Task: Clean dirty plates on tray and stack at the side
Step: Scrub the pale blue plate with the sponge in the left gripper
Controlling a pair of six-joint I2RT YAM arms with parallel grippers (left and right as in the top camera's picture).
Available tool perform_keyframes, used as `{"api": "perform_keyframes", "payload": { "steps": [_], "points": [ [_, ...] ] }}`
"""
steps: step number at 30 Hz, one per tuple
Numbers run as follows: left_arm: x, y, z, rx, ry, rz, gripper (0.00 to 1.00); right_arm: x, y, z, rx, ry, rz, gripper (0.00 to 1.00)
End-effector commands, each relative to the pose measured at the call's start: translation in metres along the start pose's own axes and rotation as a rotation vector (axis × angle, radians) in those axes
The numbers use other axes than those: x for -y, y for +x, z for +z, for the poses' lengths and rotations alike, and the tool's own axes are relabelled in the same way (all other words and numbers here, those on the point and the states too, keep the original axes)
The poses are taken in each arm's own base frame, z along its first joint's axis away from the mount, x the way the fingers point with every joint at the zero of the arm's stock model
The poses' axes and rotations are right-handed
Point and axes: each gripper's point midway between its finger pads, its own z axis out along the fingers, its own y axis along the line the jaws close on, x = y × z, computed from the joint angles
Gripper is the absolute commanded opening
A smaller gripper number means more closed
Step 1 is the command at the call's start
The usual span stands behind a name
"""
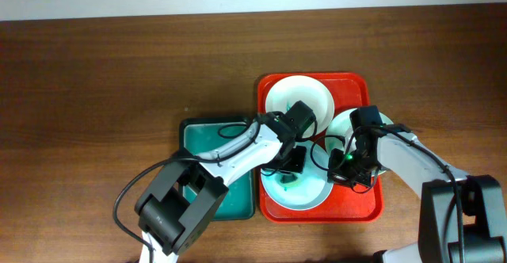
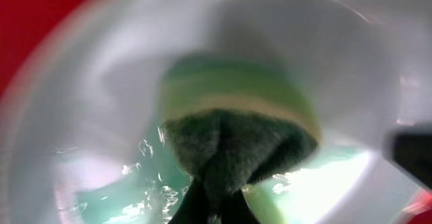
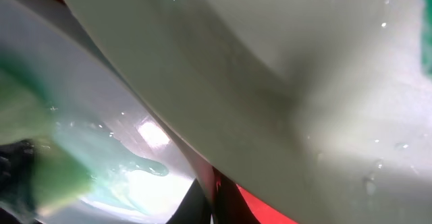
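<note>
My left gripper point(image 1: 291, 165) is clamped on the sponge point(image 2: 236, 126), over the lowest of 3 white plates on the red tray point(image 1: 317, 81). The sponge's long axis runs straight out from my fingers. Its yellow-green foam end points away into that plate point(image 1: 315, 193), and its dark scouring face is toward my wrist camera. The plate sits face up, wet with greenish suds point(image 2: 135, 197). My right gripper point(image 1: 347, 166) is at its right rim; those jaws are shut.
</note>
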Motion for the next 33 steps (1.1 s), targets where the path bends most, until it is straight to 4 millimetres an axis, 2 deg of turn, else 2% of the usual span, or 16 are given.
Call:
{"api": "perform_keyframes", "payload": {
  "steps": [1, 2, 4, 6, 7, 8, 10, 13, 16, 17, 20, 23, 25, 28, 31, 33],
  "points": [
    [-0.090, -0.009, 0.002, 0.056, -0.421, -0.044, 0.00, 0.023, -0.001, 0.008, 0.003, 0.107, 0.042, 0.04],
    [-0.096, -0.009, 0.000, 0.058, -0.451, -0.043, 0.00, 0.023, -0.001, 0.008, 0.003, 0.107, 0.042, 0.04],
    [-0.082, -0.008, 0.006, 0.030, -0.365, -0.008, 0.00, 0.023, -0.001, 0.009, 0.003, 0.107, 0.042, 0.04],
    [-0.024, 0.002, 0.021, -0.046, -0.071, 0.055, 0.00, 0.023, -0.001, 0.009, 0.003, 0.107, 0.042, 0.05],
    [0.007, 0.010, 0.023, -0.084, 0.074, 0.074, 0.00, 0.023, -0.001, 0.008, 0.003, 0.107, 0.042, 0.04],
    [0.027, 0.017, 0.022, -0.112, 0.160, 0.092, 0.00, 0.023, -0.001, 0.009, 0.003, 0.107, 0.042, 0.04],
    [0.042, 0.028, 0.021, -0.145, 0.215, 0.112, 0.00, 0.023, -0.001, 0.009, 0.003, 0.107, 0.042, 0.04],
    [0.045, 0.041, 0.019, -0.201, 0.241, 0.130, 0.00, 0.023, -0.001, 0.009, 0.002, 0.107, 0.042, 0.04],
    [0.036, 0.054, 0.017, -0.253, 0.208, 0.139, 0.00, 0.023, -0.001, 0.008, 0.003, 0.107, 0.042, 0.04],
    [0.023, 0.052, 0.020, -0.239, 0.134, 0.140, 0.00, 0.023, -0.001, 0.009, 0.003, 0.107, 0.042, 0.04],
    [-0.049, 0.029, 0.016, -0.114, -0.259, 0.057, 0.00, 0.023, 0.000, 0.009, 0.001, 0.107, 0.043, 0.04],
    [-0.087, 0.008, -0.004, -0.027, -0.444, -0.015, 0.00, 0.023, 0.000, 0.008, -0.001, 0.108, 0.043, 0.04],
    [-0.091, -0.006, -0.007, 0.029, -0.465, -0.019, 0.00, 0.023, 0.000, 0.008, -0.001, 0.108, 0.043, 0.04],
    [-0.042, -0.015, 0.010, 0.039, -0.216, -0.018, 0.00, 0.023, 0.000, 0.008, 0.000, 0.108, 0.043, 0.04],
    [0.025, -0.012, 0.020, 0.004, 0.085, 0.029, 0.00, 0.023, 0.000, 0.008, 0.000, 0.108, 0.043, 0.04],
    [0.046, -0.006, 0.020, -0.011, 0.166, 0.093, 0.00, 0.023, 0.000, 0.008, 0.000, 0.108, 0.043, 0.04]
  ]
}}
